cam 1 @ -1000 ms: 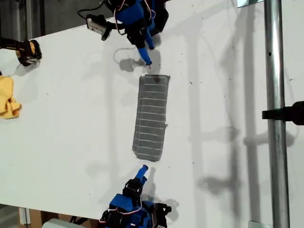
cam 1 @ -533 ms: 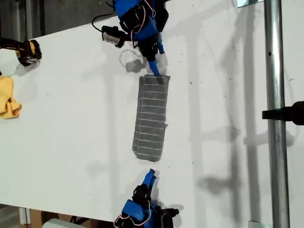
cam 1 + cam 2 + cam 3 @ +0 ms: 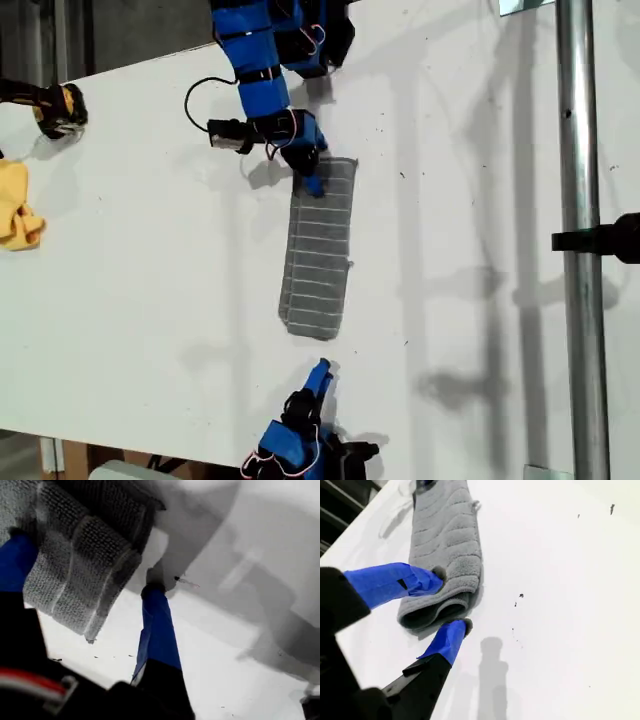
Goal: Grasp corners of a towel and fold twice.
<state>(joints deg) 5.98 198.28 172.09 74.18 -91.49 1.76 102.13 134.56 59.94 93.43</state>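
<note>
The grey striped towel (image 3: 320,250) lies folded into a long narrow strip on the white table (image 3: 150,280). My first gripper (image 3: 312,183) reaches in from the exterior view's top and is open over the strip's upper end. One of its fingers (image 3: 17,560) is against the towel (image 3: 75,565) and the other finger (image 3: 156,625) is on the bare table beside a corner. My second gripper (image 3: 320,372) is open a short way below the strip's lower end. Its fingertips (image 3: 427,580) frame the towel's folded end (image 3: 445,555) without closing on it.
A small yellow cloth (image 3: 15,215) and a black and yellow tool (image 3: 55,105) lie at the exterior view's left edge. A metal pole (image 3: 580,200) with a black clamp (image 3: 610,238) runs down the exterior view's right.
My first arm stretched down and leftward in the exterior view, from above the towel's end onto its upper corner. My second gripper shifted slightly right and towards the towel.
</note>
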